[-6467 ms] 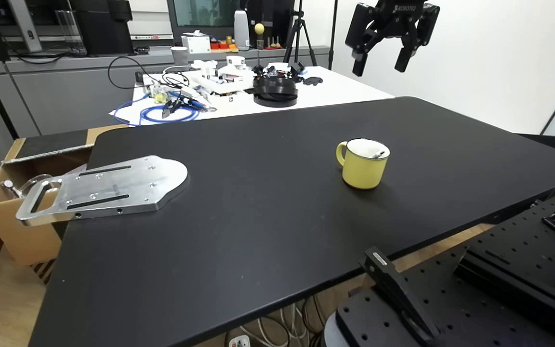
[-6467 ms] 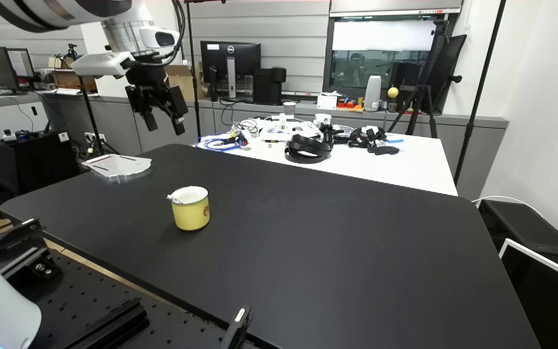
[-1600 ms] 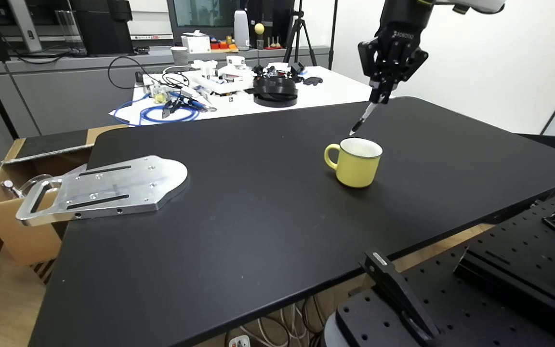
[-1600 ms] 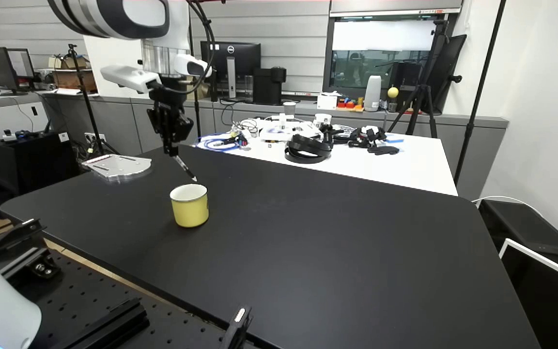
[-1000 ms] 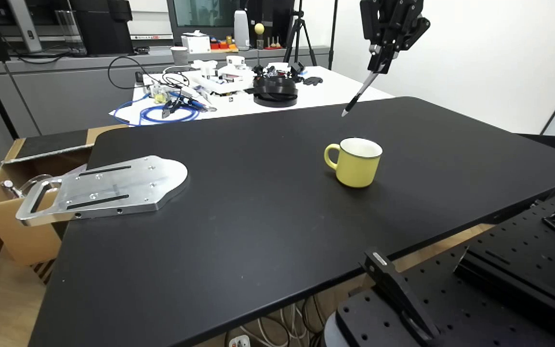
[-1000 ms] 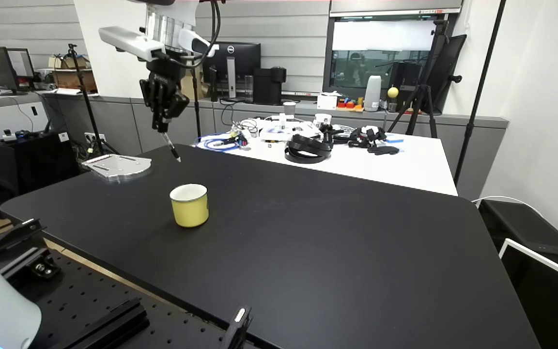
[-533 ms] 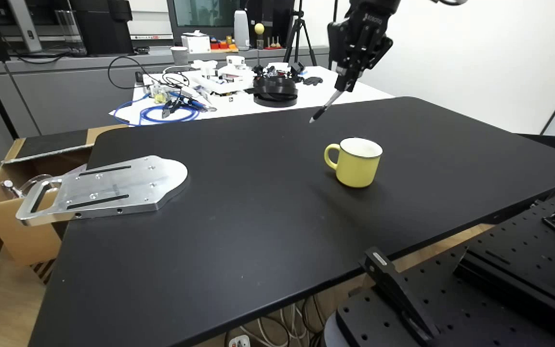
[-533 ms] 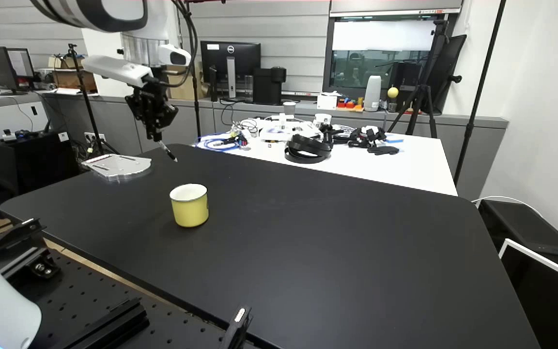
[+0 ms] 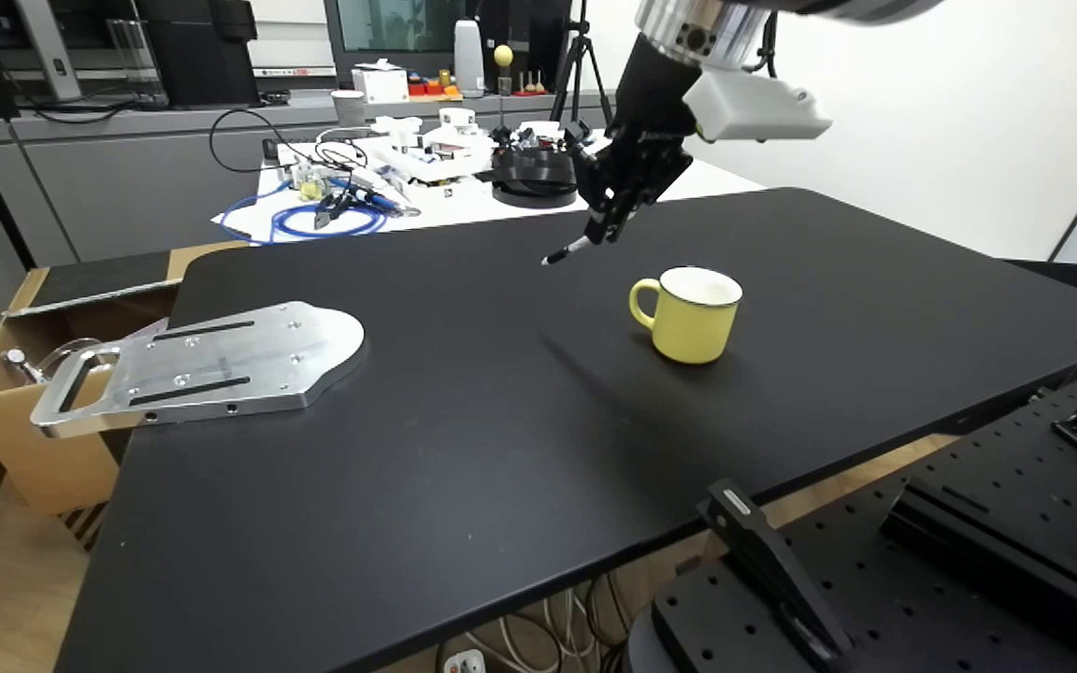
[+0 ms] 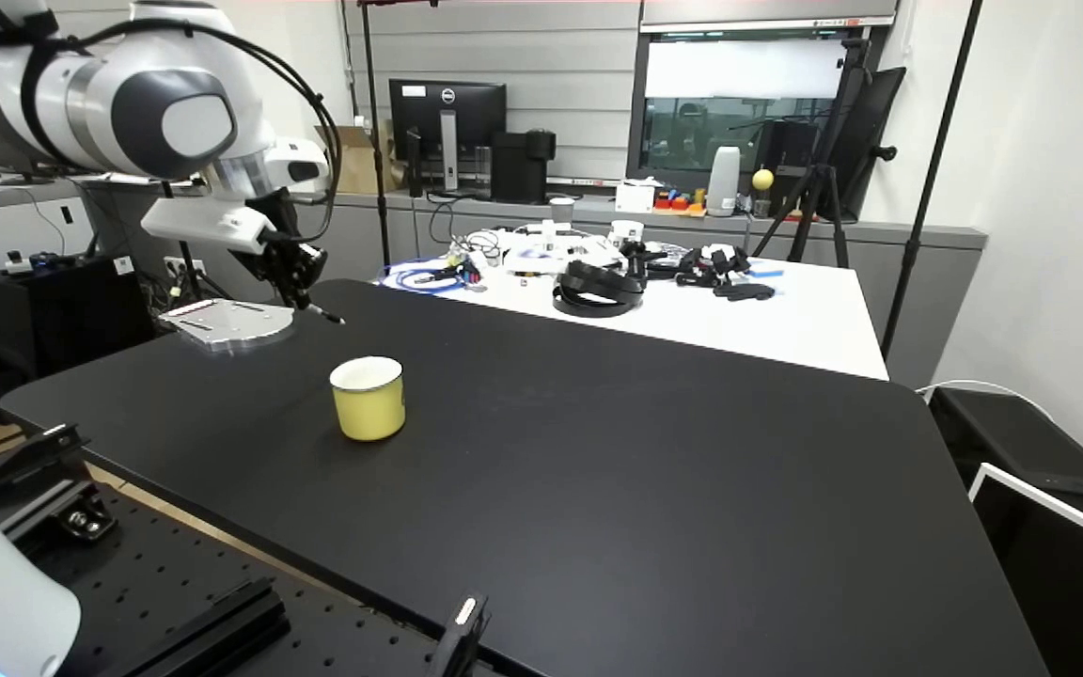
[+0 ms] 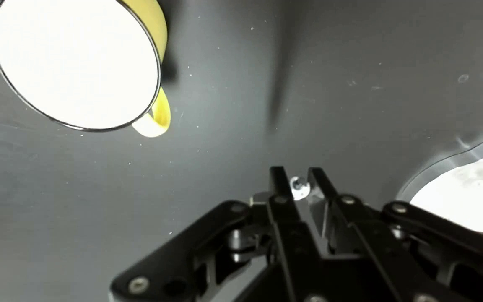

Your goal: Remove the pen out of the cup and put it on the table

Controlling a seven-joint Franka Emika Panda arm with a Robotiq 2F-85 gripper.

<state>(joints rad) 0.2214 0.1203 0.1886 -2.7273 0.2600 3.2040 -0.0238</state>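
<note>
Saw furthest to the left in an exterior view, beyond the left edge of the table (image 9: 408, 523), a cardboard box (image 9: 43, 458) with a small metallic piece (image 9: 24, 365) in it, and with more contents too unclear for naming. Saw next a silver metal plate (image 9: 211, 363), lying across the left edge, with its handle end reaching out past this edge. Found then the pen (image 9: 567, 250) out of the cup (image 9: 693, 325) and in the air above the table, slanting down with its dark end toward the left edge. Noted just behind the pen the gripper (image 9: 601, 233); in the wrist view, saw the fingers (image 11: 279, 182) clamped on the pen. Judged the pen light and stiff, not very fragile, but smooth and probably round, thus easy to twist in the hold and likely to roll after release. Judged best a hold at the middle of the shaft, and a slow, flat laying down. Saw at the right, between the far right corner and the near edge, the cup upright, with handle toward the left edge. Made out only its white inside, too bright in the wrist view for telling the bottom.
</note>
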